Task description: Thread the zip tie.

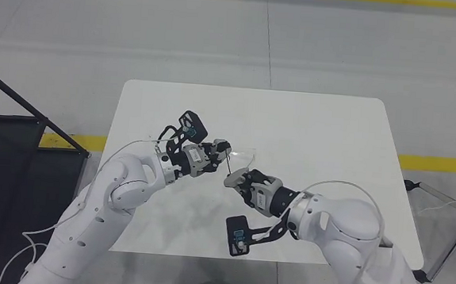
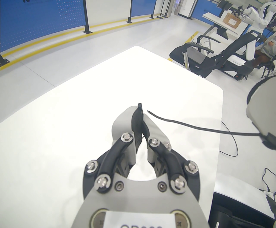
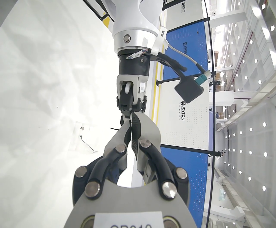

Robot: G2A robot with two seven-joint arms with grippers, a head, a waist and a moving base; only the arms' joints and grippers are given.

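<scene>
The black zip tie (image 2: 194,127) is held above the middle of the white table (image 1: 315,140) between both grippers. My left gripper (image 2: 140,114) is shut on the tie's head end, and the small square head (image 2: 140,105) sticks out past its fingertips. The strap's free tip (image 2: 148,111) hovers just beside that head, apart from it. From there the strap runs back to my right gripper (image 3: 130,123), which is shut on it. In the top view the left gripper (image 1: 218,151) and right gripper (image 1: 235,178) nearly meet, with the zip tie (image 1: 228,164) between them.
The table's far edge (image 2: 133,48) and rounded corner (image 2: 220,89) lie beyond the left gripper. Chairs and equipment (image 2: 215,60) stand on the floor past the table. A black panel (image 1: 4,158) sits off the table's left side.
</scene>
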